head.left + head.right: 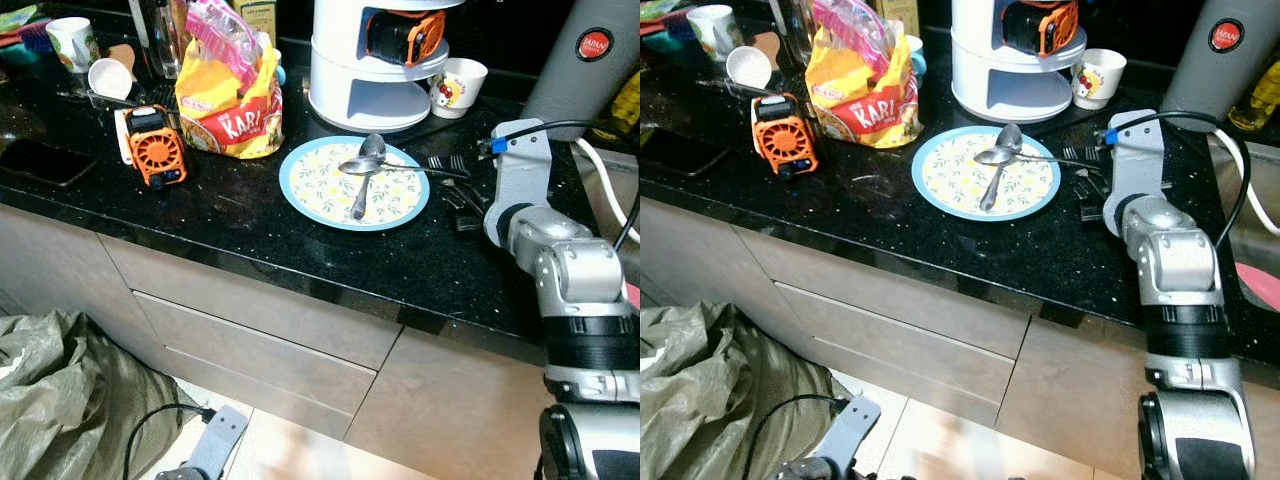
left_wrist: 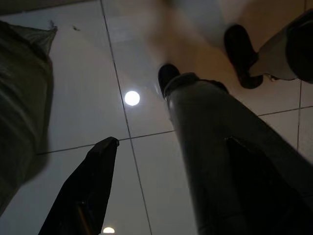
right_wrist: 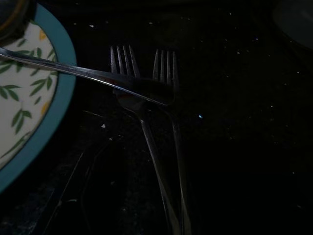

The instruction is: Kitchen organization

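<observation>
A: Where are the forks (image 3: 146, 98)?
B: On the counter (image 1: 250, 230), at the plate's (image 1: 300, 185) three o'clock, under a spoon handle (image 3: 88, 73).
A: The right gripper (image 1: 462, 190)?
B: Over them; its finger spread cannot be told. It should lift the handle clear first. The left gripper (image 2: 166, 191) hangs spread, empty.

On the counter (image 1: 250, 225) a plate (image 1: 320, 195) lies near the front edge with two spoons (image 1: 365, 170) on it, one spoon's handle reaching off the plate's right rim across two forks (image 3: 146, 105) lying side by side on the counter. Left of the plate stands a bag (image 1: 232, 95), and left of that a fan (image 1: 152, 145). Behind the plate stands a rack (image 1: 365, 70), with a cup (image 1: 457, 87) to its right.
</observation>
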`<state>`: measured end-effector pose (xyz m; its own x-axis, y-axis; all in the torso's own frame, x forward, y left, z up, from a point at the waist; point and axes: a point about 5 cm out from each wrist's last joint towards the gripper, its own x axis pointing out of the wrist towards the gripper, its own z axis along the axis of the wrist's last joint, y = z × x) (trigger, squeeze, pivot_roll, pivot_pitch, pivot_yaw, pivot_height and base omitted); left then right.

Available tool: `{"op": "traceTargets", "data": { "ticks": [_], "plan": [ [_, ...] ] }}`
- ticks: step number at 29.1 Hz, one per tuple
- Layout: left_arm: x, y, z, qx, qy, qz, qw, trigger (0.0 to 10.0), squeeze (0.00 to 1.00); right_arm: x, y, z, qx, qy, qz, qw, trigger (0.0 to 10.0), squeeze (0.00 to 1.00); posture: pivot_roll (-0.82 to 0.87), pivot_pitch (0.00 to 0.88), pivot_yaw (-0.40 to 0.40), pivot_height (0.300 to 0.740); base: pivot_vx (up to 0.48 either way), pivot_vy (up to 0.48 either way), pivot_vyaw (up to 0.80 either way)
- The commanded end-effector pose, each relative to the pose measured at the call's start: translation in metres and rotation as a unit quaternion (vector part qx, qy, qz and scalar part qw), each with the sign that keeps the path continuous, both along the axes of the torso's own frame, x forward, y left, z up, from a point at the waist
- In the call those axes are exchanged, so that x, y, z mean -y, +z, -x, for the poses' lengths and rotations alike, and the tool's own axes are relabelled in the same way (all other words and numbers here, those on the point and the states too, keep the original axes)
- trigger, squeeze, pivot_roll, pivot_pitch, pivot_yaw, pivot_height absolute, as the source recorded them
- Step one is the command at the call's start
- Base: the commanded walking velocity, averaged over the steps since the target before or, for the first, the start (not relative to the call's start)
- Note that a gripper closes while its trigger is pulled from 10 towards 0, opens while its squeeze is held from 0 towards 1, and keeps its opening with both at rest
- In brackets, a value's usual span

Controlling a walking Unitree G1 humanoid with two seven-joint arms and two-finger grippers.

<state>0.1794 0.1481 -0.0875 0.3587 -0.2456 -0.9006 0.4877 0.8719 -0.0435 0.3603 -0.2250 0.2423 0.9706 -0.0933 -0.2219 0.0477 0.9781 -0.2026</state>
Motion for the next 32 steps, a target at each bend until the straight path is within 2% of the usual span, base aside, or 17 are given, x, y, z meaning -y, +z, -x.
{"op": "traceTargets", "data": {
  "ticks": [1, 5, 7, 9, 11, 12, 13, 14, 15, 16, 17, 18, 19, 20, 24, 28, 32],
  "plan": [
    [0.002, -0.005, 0.011, -0.026, -0.003, -0.005, 1.000, 10.0, 0.00, 0.000, 0.004, -0.002, 0.007, 0.002, 0.004, 1.000, 10.0, 0.00, 0.01, 0.106, -0.033, 0.740, 0.000, 0.000, 0.00],
    [0.013, -0.004, 0.008, -0.025, -0.005, 0.000, 1.000, 10.0, 0.00, -0.007, 0.016, -0.003, 0.039, 0.036, -0.026, 0.998, 10.0, 0.00, 0.01, 0.108, -0.034, 0.740, 0.000, 0.000, 0.00],
    [0.021, -0.003, 0.006, -0.024, -0.007, 0.002, 1.000, 10.0, 0.00, -0.022, 0.025, 0.000, 0.067, 0.115, -0.042, 0.990, 10.0, 0.00, 0.01, 0.108, -0.033, 0.740, 0.000, 0.000, 0.00],
    [0.029, -0.002, 0.003, -0.023, -0.008, 0.003, 1.000, 10.0, 0.00, -0.033, 0.025, 0.004, 0.059, 0.178, -0.024, 0.982, 10.0, 0.00, 0.01, 0.108, -0.032, 0.740, 0.000, 0.000, 0.00],
    [0.035, -0.001, 0.001, -0.022, -0.009, 0.004, 1.000, 10.0, 0.00, -0.033, 0.022, 0.004, 0.044, 0.189, -0.012, 0.981, 10.0, 0.00, 0.00, 0.105, -0.032, 0.740, 0.000, 0.000, 0.00],
    [0.036, 0.000, 0.000, -0.022, -0.010, 0.004, 1.000, 10.0, 0.00, -0.033, 0.020, 0.004, 0.036, 0.190, -0.007, 0.981, 9.0, 0.00, 0.00, 0.106, -0.033, 0.740, 0.000, 0.000, 0.00],
    [0.034, -0.001, 0.001, -0.023, -0.010, 0.004, 1.000, 10.0, 0.00, -0.032, 0.019, 0.004, 0.030, 0.191, -0.004, 0.981, 9.0, 0.00, 0.00, 0.104, -0.035, 0.740, 0.000, 0.000, 0.00],
    [0.028, -0.003, 0.004, -0.025, -0.009, 0.001, 1.000, 10.0, 0.00, -0.031, 0.017, 0.003, 0.021, 0.189, 0.002, 0.982, 3.1, 0.00, 0.01, 0.104, -0.037, 0.740, 0.000, 0.000, 0.00],
    [0.028, -0.003, 0.004, -0.025, -0.009, 0.001, 1.000, 10.0, 0.00, -0.031, 0.017, 0.003, 0.021, 0.189, 0.002, 0.982, 3.1, 0.00, 0.01, 0.104, -0.037, 0.740, 0.000, 0.000, 0.00],
    [0.025, -0.003, 0.006, -0.026, -0.009, 0.000, 1.000, 10.0, 0.00, -0.029, 0.016, 0.003, 0.017, 0.184, 0.004, 0.983, 1.2, 0.00, 0.01, 0.104, -0.037, 0.740, 0.000, 0.000, 0.00],
    [0.025, -0.003, 0.006, -0.026, -0.009, 0.000, 1.000, 10.0, 0.00, -0.029, 0.016, 0.003, 0.017, 0.184, 0.004, 0.983, 1.2, 0.00, 0.01, 0.104, -0.037, 0.740, 0.000, 0.000, 0.00],
    [0.023, -0.004, 0.007, -0.026, -0.008, 0.000, 1.000, 10.0, 0.00, -0.024, 0.014, 0.002, 0.012, 0.169, 0.009, 0.985, 3.6, 0.00, 0.01, 0.103, -0.039, 0.740, 0.000, 0.000, 0.00],
    [0.023, -0.004, 0.007, -0.026, -0.008, 0.000, 1.000, 10.0, 0.00, -0.024, 0.014, 0.002, 0.012, 0.169, 0.009, 0.985, 3.6, 0.00, 0.01, 0.103, -0.039, 0.740, 0.000, 0.000, 0.00],
    [0.023, -0.004, 0.007, -0.026, -0.008, 0.000, 1.000, 10.0, 0.00, -0.022, 0.013, 0.001, 0.011, 0.161, 0.012, 0.987, 10.0, 0.00, 0.01, 0.103, -0.039, 0.740, 0.000, 0.000, 0.00],
    [0.022, -0.004, 0.008, -0.029, -0.008, -0.001, 1.000, 10.0, 0.00, -0.009, 0.011, -0.002, 0.000, 0.126, -0.010, 0.992, 10.0, 0.00, 0.01, 0.100, -0.042, 0.740, 0.000, 0.000, 0.00],
    [0.022, -0.005, 0.008, -0.030, -0.009, -0.003, 0.999, 10.0, 0.00, 0.008, -0.004, -0.001, -0.052, 0.105, -0.033, 0.993, 10.0, 0.00, 0.01, 0.098, -0.045, 0.740, 0.000, 0.000, 0.00],
    [0.022, -0.004, 0.008, -0.030, -0.011, -0.003, 1.000, 10.0, 0.00, 0.019, -0.007, -0.001, -0.058, 0.089, -0.040, 0.994, 10.0, 0.00, 0.01, 0.096, -0.045, 0.740, 0.000, 0.000, 0.00]
  ]
}}
